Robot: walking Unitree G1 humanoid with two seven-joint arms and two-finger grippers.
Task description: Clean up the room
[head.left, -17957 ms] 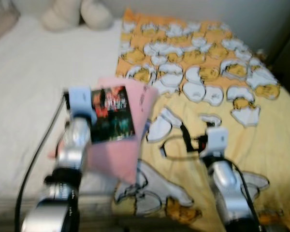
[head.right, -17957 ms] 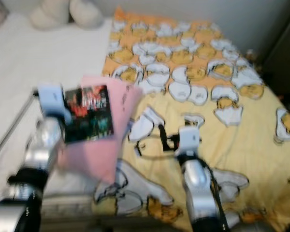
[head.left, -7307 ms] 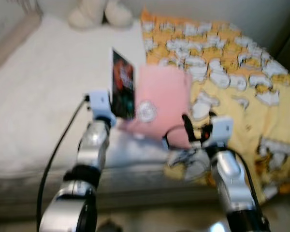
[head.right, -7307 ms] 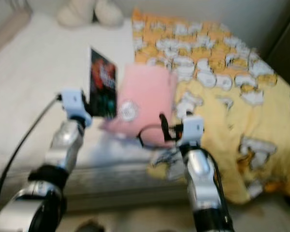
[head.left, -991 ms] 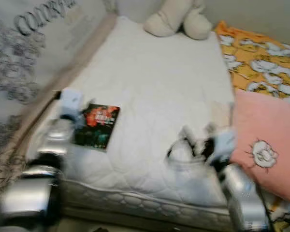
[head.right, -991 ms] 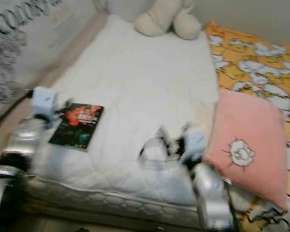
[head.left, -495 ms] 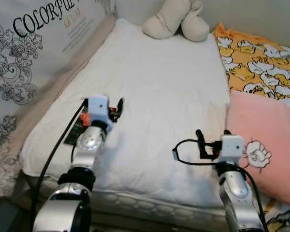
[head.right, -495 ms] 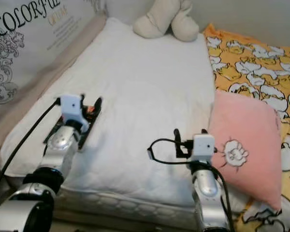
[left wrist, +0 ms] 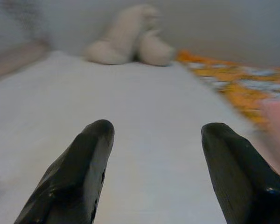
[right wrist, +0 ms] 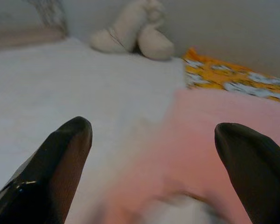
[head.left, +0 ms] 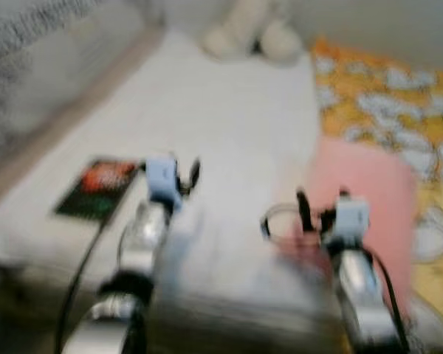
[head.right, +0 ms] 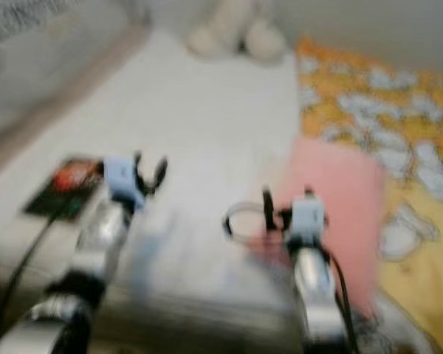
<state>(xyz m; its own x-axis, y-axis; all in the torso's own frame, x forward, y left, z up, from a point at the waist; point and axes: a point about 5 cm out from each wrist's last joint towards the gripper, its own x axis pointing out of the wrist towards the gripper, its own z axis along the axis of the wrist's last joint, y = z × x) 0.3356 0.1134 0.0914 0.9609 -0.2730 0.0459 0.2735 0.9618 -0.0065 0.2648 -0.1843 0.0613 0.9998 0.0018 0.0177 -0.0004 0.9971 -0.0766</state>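
Book and pink pillow lie on the white bed; the left gripper hovers beside the book and the right gripper beside the pillow, fingers spread, empty. Tidying seems partly done.

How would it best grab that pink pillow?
Probably by the near edge of the pillow: it lies flat on the bed, so only its soft rim offers a pinch. The open right gripper hovers beside that edge, so coming from the front seems easiest.

Left hand (spread) above mattress
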